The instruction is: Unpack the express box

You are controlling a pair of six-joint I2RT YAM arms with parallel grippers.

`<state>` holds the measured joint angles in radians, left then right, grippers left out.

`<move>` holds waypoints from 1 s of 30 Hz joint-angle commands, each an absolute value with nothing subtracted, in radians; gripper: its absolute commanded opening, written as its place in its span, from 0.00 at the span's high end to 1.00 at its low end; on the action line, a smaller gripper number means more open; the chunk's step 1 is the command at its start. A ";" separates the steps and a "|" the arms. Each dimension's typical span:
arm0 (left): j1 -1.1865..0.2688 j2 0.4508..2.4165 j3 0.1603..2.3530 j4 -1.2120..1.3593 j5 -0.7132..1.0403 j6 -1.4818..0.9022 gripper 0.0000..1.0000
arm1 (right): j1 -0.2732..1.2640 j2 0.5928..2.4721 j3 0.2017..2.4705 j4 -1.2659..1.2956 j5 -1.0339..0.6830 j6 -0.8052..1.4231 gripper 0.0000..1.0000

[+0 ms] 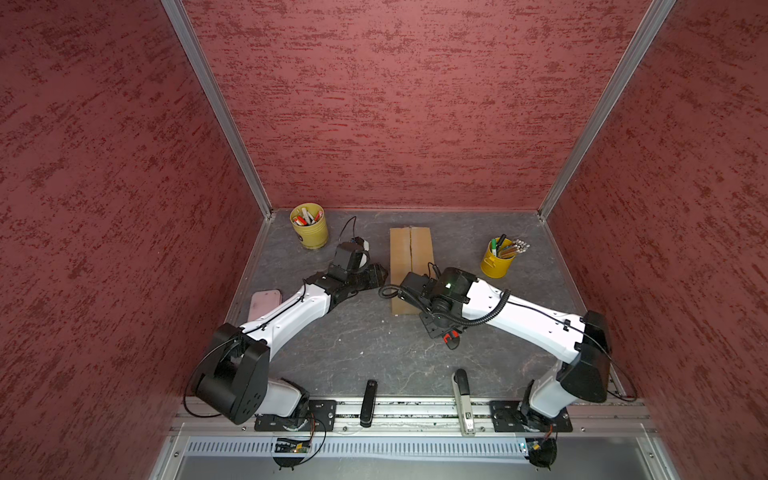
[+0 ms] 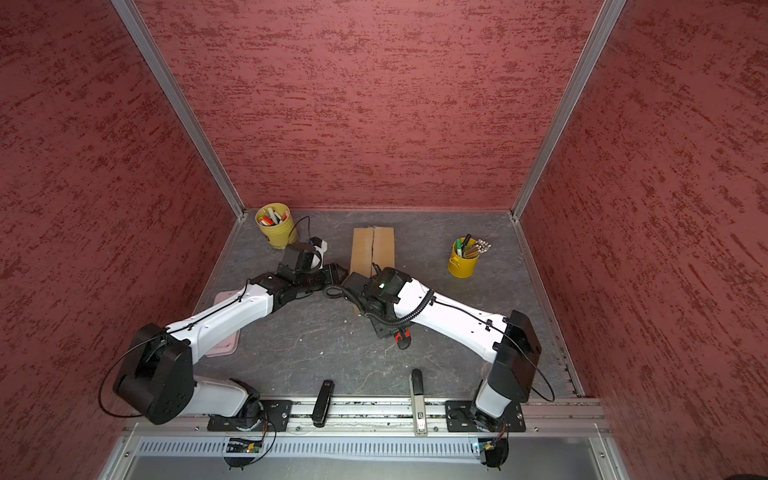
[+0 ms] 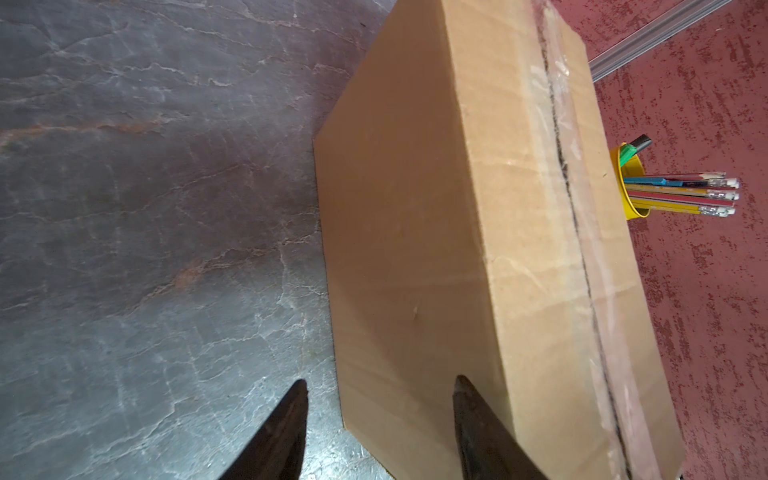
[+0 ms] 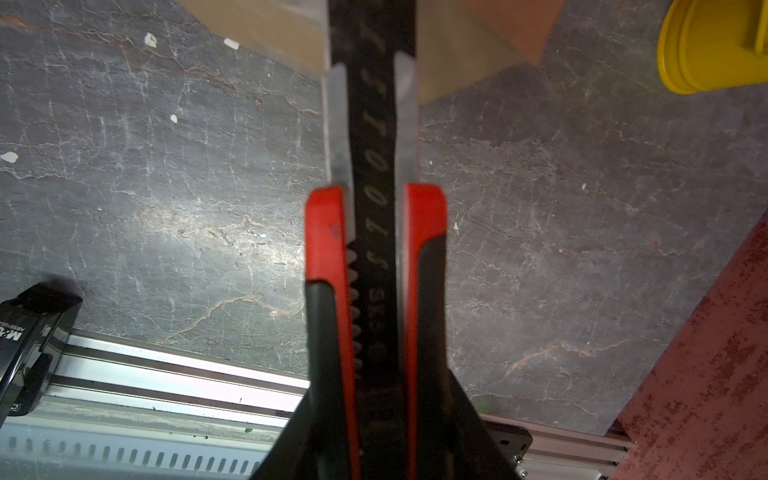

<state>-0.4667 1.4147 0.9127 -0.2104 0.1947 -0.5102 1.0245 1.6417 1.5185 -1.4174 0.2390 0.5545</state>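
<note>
We are looking at the box (image 1: pixel 409 257) sitting toward the back of the tabletop (image 1: pixel 365 345), roughly midway between two yellow cups (image 1: pixel 311 227) (image 1: pixel 496 261), its flaps lying flat. A dark line is running along the taped seam (image 3: pixel 569 187). The left pincer (image 1: pixel 379 273) is hovering just beside the box's left wall. In the left wrist view its two tips are standing spread (image 3: pixel 380 382), one finger over the bare tabletop, the other crossing the box's lower wall, and we cannot tell whether that finger is touching cardboard. On the other side, the right arm is reaching over the near end of the box, and its pincer (image 4: pixel 376 332) is pinching a red-and-black knife (image 4: pixel 372 166) by the handle. The knife's red tail (image 1: pixel 451 337) is poking out toward the front rail. The other end is running up to the box's near end and out of the right wrist view, so we are not seeing the blade tip. The right-hand cup, full of pencils (image 3: pixel 681 195), is standing well clear of the box. A pink tray (image 1: pixel 266 301) is lying under the left arm, and a black stapler (image 1: pixel 368 401) and a grey one (image 1: pixel 463 399) are resting at the front edge.
</note>
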 commanded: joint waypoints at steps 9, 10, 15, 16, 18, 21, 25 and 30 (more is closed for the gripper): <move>-0.523 1.437 0.934 -0.146 0.219 -0.538 0.45 | 1.011 1.661 1.556 -1.405 0.257 0.562 1.00; -0.525 1.438 0.934 -0.147 0.217 -0.540 0.45 | 1.009 1.664 1.555 -1.401 0.256 0.561 1.00; -0.534 1.434 0.927 -0.144 0.216 -0.547 0.45 | 1.000 1.667 1.555 -1.374 0.249 0.552 1.00; -0.535 1.433 0.925 -0.143 0.216 -0.548 0.45 | 0.997 1.667 1.556 -1.369 0.247 0.552 1.00; -0.538 1.432 0.922 -0.142 0.218 -0.549 0.45 | 0.994 1.669 1.555 -1.359 0.244 0.551 1.00; -0.543 1.433 0.919 -0.138 0.219 -0.555 0.45 | 0.992 1.672 1.557 -1.346 0.241 0.548 1.00; -0.556 1.431 0.916 -0.134 0.218 -0.560 0.45 | 0.987 1.674 1.558 -1.326 0.233 0.548 1.00; -0.572 1.431 0.910 -0.125 0.219 -0.569 0.45 | 0.981 1.674 1.557 -1.299 0.229 0.552 1.00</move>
